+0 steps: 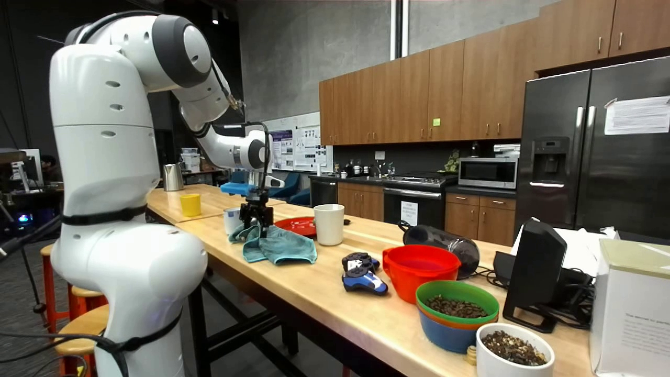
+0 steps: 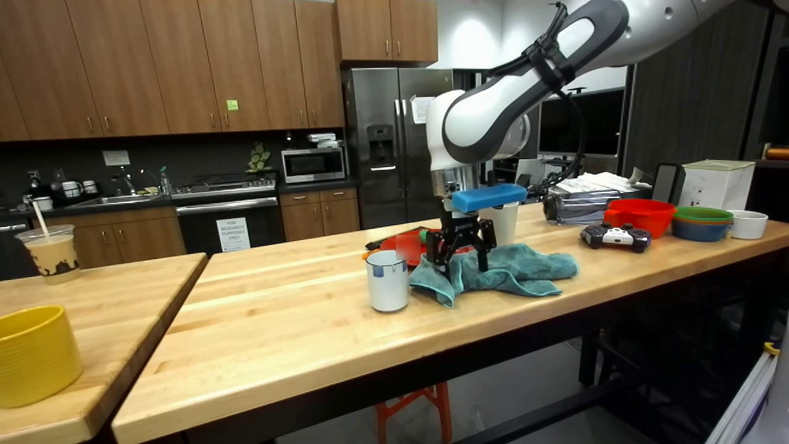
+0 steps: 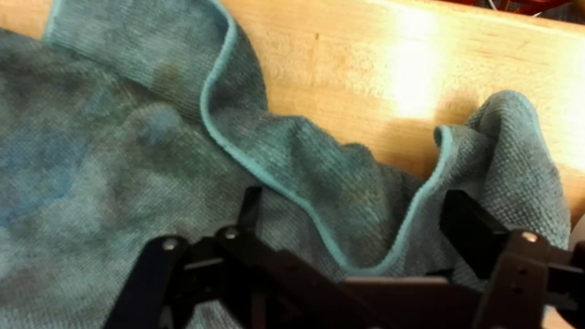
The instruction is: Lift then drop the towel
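Note:
A crumpled teal towel (image 1: 287, 248) lies on the wooden table, and it also shows in an exterior view (image 2: 527, 266). In the wrist view the towel (image 3: 114, 183) fills the left and lower part, with a light teal hem curving between the fingers. My gripper (image 2: 464, 269) points down at the towel's end near a white mug. In the wrist view my gripper (image 3: 354, 201) is open, its fingers wide apart with a raised towel fold between them. The fingertips are at the towel's level; whether they touch it I cannot tell.
The white mug (image 2: 388, 280) stands close beside the towel and gripper. A red plate (image 1: 298, 225) and a tall white cup (image 1: 329, 225) are behind the towel. A game controller, a red bowl (image 1: 419, 272) and stacked bowls (image 1: 454, 330) stand further along the table.

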Available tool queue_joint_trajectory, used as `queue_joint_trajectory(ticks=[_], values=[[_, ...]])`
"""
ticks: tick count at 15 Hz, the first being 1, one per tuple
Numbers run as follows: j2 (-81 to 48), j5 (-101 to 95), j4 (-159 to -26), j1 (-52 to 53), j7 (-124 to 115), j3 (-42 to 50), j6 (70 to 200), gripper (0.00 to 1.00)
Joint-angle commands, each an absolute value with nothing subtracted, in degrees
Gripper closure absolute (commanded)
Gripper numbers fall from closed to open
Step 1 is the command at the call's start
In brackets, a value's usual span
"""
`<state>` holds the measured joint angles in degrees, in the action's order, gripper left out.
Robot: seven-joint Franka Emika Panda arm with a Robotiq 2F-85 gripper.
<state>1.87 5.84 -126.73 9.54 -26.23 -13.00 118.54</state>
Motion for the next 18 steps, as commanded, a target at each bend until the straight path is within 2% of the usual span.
queue_joint_trajectory(ticks=[1,18], values=[[2.19,5.98,-126.60,9.93,-26.31,-12.34,118.75,0.00],[8.44,4.12,-127.49,9.01,-31.58,-11.75,116.28,0.00]])
